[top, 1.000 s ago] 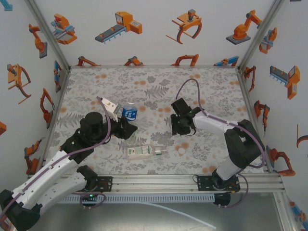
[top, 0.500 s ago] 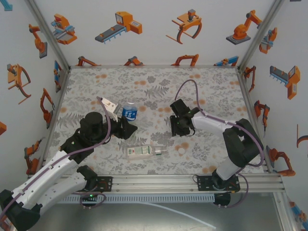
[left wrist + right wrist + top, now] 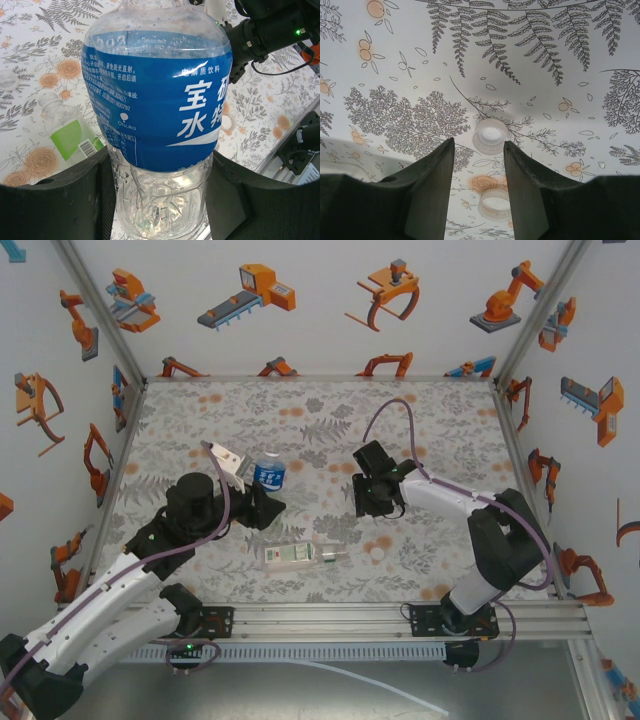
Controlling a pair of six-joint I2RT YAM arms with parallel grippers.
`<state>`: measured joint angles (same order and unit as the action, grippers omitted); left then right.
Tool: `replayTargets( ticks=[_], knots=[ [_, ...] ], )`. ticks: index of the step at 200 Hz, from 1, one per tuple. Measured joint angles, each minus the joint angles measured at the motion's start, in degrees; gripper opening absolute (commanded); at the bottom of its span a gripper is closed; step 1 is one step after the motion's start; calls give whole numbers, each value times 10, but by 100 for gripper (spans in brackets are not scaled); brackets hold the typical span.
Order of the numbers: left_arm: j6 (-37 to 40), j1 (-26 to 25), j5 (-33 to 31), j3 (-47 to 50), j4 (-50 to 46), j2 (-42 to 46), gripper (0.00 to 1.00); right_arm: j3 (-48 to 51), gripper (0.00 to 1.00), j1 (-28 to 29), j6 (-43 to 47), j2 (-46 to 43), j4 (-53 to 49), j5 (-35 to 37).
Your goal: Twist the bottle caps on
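Caps were the easy-to-lose part: small, white, round, stiff plastic, light enough to skate on the patterned surface (image 3: pixel 570 75) if nudged, so best pinched across the rim. One cap (image 3: pixel 490 136) lay just ahead of the right end effector (image 3: pixel 478 144). A second cap (image 3: pixel 494 202) showed between its spread fingers, nearer the wrist. The left end effector (image 3: pixel 160 165) was clamped on the squat blue-labelled bottle (image 3: pixel 155 100), which looked clear, thin-walled and probably easy to squash.
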<state>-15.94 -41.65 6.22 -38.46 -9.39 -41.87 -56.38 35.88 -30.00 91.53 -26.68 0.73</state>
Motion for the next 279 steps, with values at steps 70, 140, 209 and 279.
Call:
replayTargets(
  ticks=[70, 140, 209, 279],
  knots=[
    [-2, 0, 0, 0, 0, 0, 0, 0, 44, 0, 0, 7, 2, 0],
    [-4, 0, 0, 0, 0, 0, 0, 3, 44, 0, 0, 13, 7, 0],
    [-4, 0, -2, 0, 0, 0, 0, 9, 44, 0, 0, 17, 7, 0],
    [-6, -3, -2, 0, 0, -3, 0, 29, 40, 1, -3, 26, 33, 0]
  ],
)
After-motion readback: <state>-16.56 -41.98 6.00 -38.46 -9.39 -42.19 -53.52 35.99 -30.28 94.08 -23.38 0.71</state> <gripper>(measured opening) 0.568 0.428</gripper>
